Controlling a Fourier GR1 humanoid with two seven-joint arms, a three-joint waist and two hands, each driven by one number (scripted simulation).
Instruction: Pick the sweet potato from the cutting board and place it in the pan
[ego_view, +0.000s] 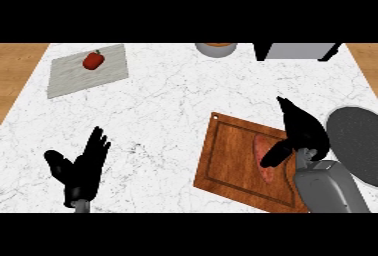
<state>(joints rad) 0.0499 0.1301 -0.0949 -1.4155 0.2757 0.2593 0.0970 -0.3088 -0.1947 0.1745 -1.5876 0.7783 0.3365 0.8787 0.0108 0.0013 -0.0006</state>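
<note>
A reddish sweet potato (263, 156) lies on the wooden cutting board (230, 160) at the lower right of the marble counter. My right hand (301, 131) hovers over the board's right side, fingers straight and pointing away, with the thumb (275, 155) lying across the sweet potato and hiding part of it. The dark grey pan (357, 140) sits just right of the board, partly cut off by the view's edge. My left hand (80, 165) rests open at the lower left, fingers up.
A grey placemat (77, 77) at the back left carries a red pepper (93, 60). A round bowl (215, 49) and a grey appliance (297, 51) stand along the back edge. Wooden floor shows beyond the counter's left and right sides.
</note>
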